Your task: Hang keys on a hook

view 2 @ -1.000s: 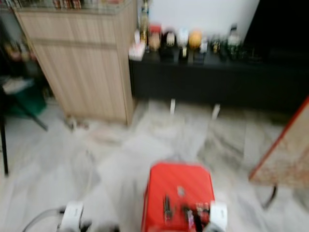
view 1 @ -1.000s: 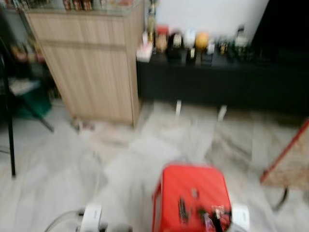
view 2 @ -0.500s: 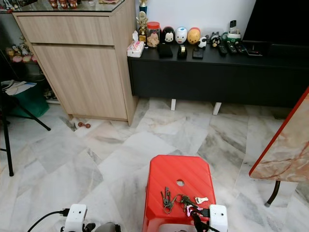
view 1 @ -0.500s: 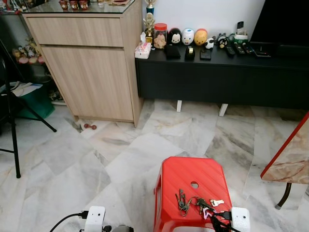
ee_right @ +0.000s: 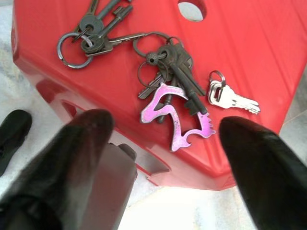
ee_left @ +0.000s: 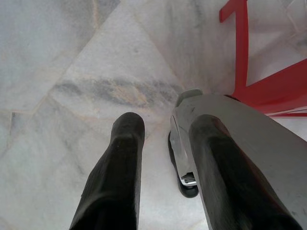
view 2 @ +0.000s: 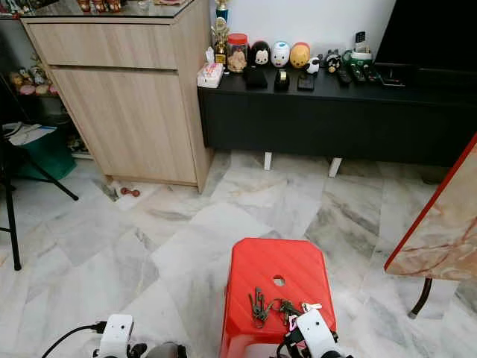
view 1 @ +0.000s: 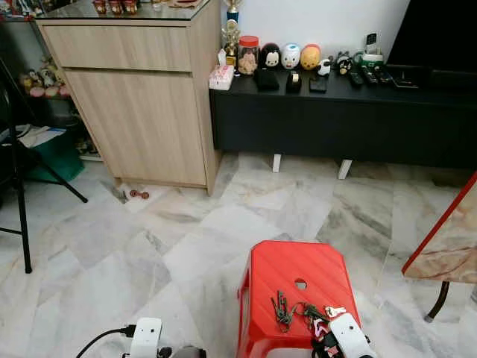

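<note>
The keys (ee_right: 163,72) are lying on the red stool (view 1: 287,280), bunched toward its near edge, with a pink bottle-opener charm (ee_right: 178,117) and a small silver key (ee_right: 232,98) beside them. The right gripper (ee_right: 165,139) hovers just over that near edge, fingers spread wide. The left gripper (ee_left: 163,143) hangs over the marble floor (view 1: 149,246), fingers narrowly apart.

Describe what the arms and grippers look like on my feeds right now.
Each gripper has two long, rounded matte-black fingers: left gripper, right gripper. A silver metal shell sits beside the left fingers. In the head views both wrists carry white boxy housings; a black cable trails from the left one.
</note>
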`<state>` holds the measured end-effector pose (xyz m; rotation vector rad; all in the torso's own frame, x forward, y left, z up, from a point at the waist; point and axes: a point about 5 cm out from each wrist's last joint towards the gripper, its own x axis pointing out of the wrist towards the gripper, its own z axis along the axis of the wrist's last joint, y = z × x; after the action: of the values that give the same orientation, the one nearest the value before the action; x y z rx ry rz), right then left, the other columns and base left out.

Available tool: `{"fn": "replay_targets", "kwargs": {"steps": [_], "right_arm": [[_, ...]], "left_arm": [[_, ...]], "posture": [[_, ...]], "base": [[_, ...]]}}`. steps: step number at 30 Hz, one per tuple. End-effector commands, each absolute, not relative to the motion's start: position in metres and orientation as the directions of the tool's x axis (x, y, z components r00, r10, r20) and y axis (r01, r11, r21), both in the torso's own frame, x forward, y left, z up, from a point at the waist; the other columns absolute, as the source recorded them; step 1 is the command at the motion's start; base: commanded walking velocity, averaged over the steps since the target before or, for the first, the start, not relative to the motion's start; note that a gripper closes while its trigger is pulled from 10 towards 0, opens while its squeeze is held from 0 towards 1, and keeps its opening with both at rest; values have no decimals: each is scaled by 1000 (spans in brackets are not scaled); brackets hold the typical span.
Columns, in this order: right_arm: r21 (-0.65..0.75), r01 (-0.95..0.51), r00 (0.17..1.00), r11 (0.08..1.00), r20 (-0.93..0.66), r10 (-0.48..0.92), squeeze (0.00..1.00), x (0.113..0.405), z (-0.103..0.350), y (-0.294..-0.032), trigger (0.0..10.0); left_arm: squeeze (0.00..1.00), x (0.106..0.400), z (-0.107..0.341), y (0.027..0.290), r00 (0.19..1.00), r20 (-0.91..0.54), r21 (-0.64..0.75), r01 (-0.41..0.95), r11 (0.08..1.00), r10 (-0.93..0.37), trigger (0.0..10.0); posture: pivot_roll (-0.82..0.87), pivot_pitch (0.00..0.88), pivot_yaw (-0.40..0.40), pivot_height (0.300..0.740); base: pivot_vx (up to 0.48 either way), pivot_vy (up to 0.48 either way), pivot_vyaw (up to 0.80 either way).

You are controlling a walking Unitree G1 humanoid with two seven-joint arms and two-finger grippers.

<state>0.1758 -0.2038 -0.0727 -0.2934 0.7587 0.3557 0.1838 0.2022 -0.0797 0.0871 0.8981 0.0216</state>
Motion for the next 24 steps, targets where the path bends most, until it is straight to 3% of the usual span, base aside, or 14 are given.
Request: {"fn": "replay_targets", "kwargs": {"steps": [1, 9, 10, 11, 12, 18, 24], "right_arm": [[-157, -419, 677, 894, -710, 192, 1000, 176, -72, -207, 10000], [-162, -342, 713, 926, -686, 144, 1000, 170, -73, -212, 10000], [-138, -316, 722, 938, -677, 144, 788, 169, -72, -211, 10000], [-122, -299, 729, 947, -670, 144, 788, 168, -72, -211, 10000], [-106, -270, 751, 957, -644, 141, 0, 168, -71, -211, 10000], [-32, -111, 838, 993, -540, 76, 0, 161, -66, -214, 10000], [-17, -127, 857, 992, -506, 101, 0, 152, -65, -215, 10000]], "left_arm": [[0, 175, -85, 201, 598, -800, 80, 9, 997, 59, 10000], [0, 170, -87, 201, 593, -803, 81, 9, 997, 60, 10000], [0, 169, -87, 201, 593, -803, 81, 8, 997, 60, 10000], [0, 169, -87, 201, 593, -803, 81, 8, 997, 60, 10000], [0, 168, -87, 201, 595, -801, 80, 6, 997, 61, 10000], [0, 162, -89, 201, 593, -803, 79, 6, 997, 60, 10000], [0, 149, -94, 201, 573, -818, 79, 16, 997, 56, 10000]], "posture": [[-2, 12, -33, 652], [1, 33, -39, 652], [2, 37, -41, 652], [3, 38, -41, 652], [3, 43, -43, 652], [5, 70, -46, 652], [0, 102, -46, 652]], "base": [[0, 0, 0], [0, 0, 0], [0, 0, 0], [0, 0, 0], [0, 0, 0], [0, 0, 0], [0, 0, 0]]}}
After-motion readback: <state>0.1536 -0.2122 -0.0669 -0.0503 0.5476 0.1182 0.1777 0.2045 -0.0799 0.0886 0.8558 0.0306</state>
